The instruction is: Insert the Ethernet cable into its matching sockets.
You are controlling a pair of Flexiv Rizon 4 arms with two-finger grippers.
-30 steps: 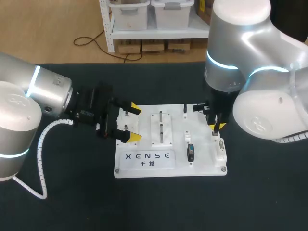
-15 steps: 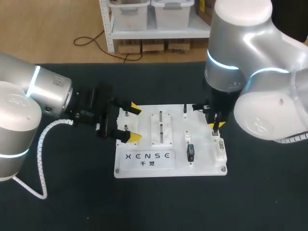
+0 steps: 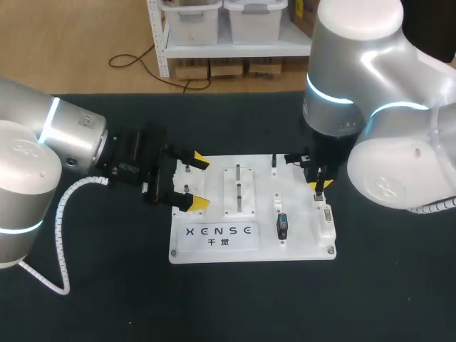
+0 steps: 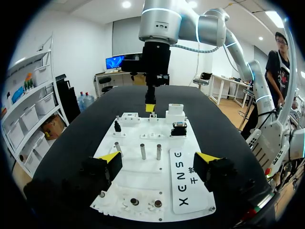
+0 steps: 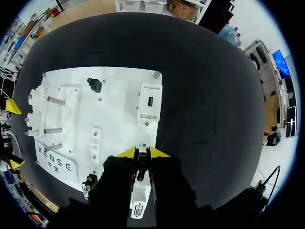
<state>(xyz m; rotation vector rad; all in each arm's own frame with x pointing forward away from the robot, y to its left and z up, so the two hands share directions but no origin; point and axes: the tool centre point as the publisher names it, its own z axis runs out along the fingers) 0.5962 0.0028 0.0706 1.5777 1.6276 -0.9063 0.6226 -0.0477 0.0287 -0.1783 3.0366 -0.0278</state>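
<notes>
My left gripper (image 3: 198, 182) hung at the 9 o'clock edge of the white board (image 3: 299, 246), which lay flat on the black worktop (image 3: 107, 299). Its yellow fingers were spread wide, one toward 10 o'clock and one toward 8 o'clock of the board. They gripped nothing, and from its own wrist camera I saw the whole board stretching away between them. Three upright metal pins (image 3: 239, 189) stood around the board's centre, well apart from both arms.

Over at the board's 2 o'clock corner my right gripper (image 5: 143, 152) pointed straight down. Its two yellow tips were drawn close together, pinching a slim dark piece that I took for the plug of the Ethernet cable (image 5: 141, 164). That piece's long axis ran along the fingers, so it pointed down at the board. I could not make out its lower end or whether it touched anything. Just beside and under the gripper sat a white socket block (image 5: 138, 202) on the board's 3 o'clock edge, its long side along that edge. From overhead, both yellow tips of this gripper showed, right above the block.
</notes>
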